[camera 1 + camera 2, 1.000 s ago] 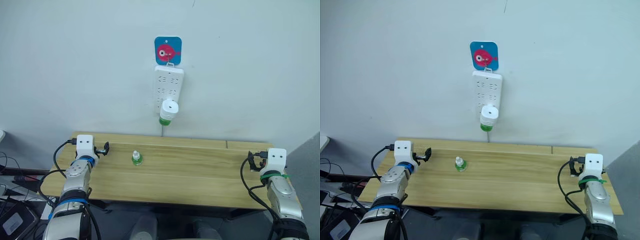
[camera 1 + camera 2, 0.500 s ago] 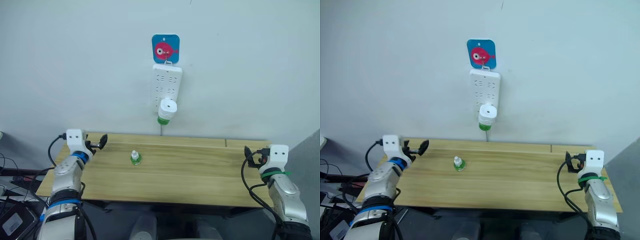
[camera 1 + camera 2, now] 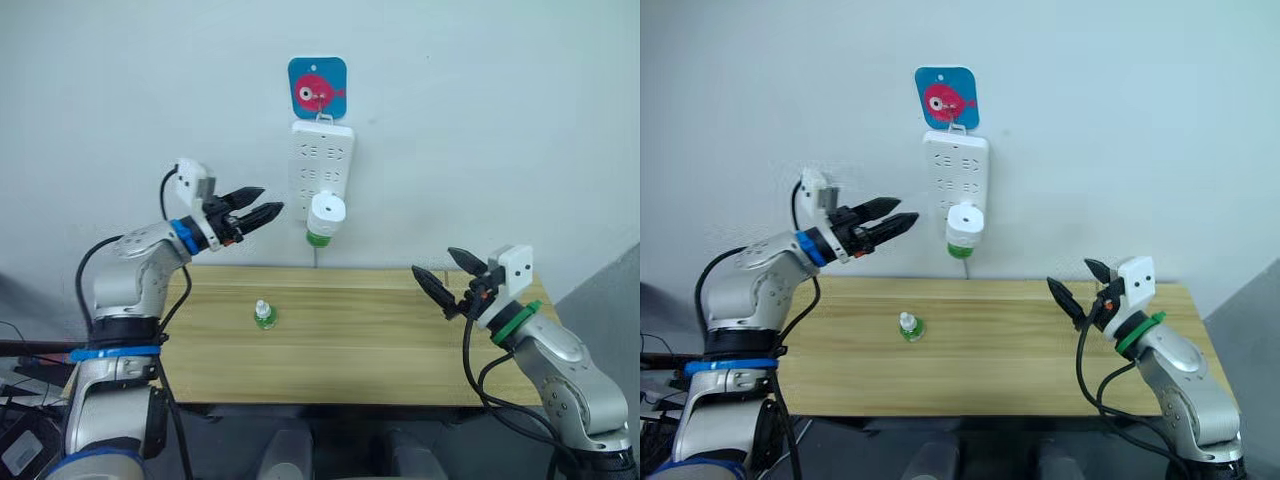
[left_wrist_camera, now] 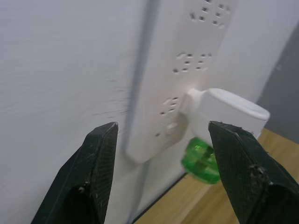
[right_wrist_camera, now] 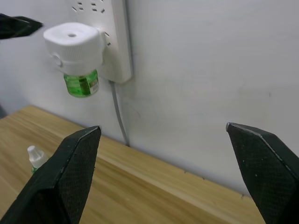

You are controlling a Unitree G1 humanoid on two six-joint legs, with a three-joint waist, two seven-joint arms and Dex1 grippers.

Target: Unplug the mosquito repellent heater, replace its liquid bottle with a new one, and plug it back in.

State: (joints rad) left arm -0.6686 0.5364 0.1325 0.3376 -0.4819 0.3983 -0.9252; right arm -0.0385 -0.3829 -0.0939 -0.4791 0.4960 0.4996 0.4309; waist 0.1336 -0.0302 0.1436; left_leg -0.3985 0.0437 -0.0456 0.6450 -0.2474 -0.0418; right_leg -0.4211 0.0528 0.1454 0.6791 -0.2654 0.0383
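Wall strip (image 3: 320, 165) holds heater (image 3: 325, 215), plugged in. Both arms have risen off table (image 3: 350, 340); left gripper (image 3: 262, 205) at heater's 9 o'clock, right gripper (image 3: 445, 275) near 4, jaws wide. Unplugging approach begins.

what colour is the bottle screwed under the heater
Green bottle under the white heater; clearest in the right wrist view.

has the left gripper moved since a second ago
Yes. The left gripper has risen from the wooden table toward the long white power strip on the wall.
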